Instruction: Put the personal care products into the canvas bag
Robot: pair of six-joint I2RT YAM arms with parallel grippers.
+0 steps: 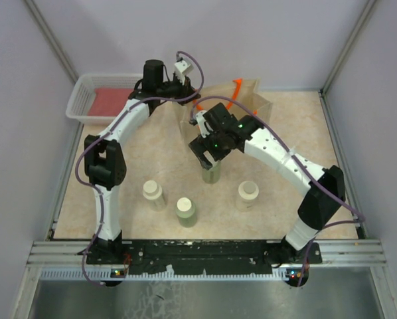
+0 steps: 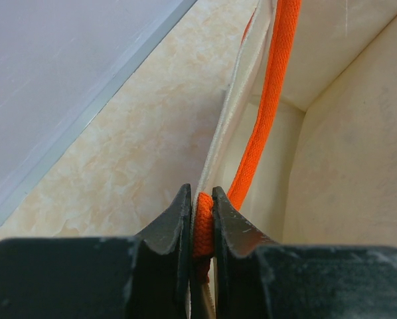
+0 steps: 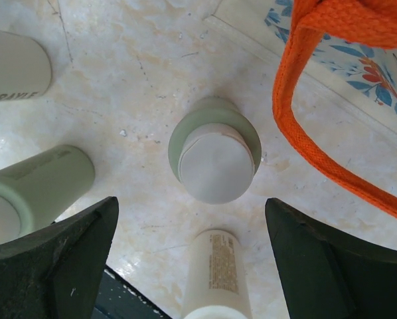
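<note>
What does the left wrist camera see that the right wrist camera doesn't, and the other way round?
Left wrist only: the left gripper shut on an orange handle, and the bag's bare inside. Right wrist only: a green bottle below the open right gripper, three more bottles, and the floral print. Both: orange handle, bag, table.

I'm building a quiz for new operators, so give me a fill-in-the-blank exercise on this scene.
1. The left gripper is shut on the bag's orange ___.
2. The right gripper hangs open over a ___ bottle.
3. The basket holds a flat ___ item.
Missing words: handle; green; red.
</note>
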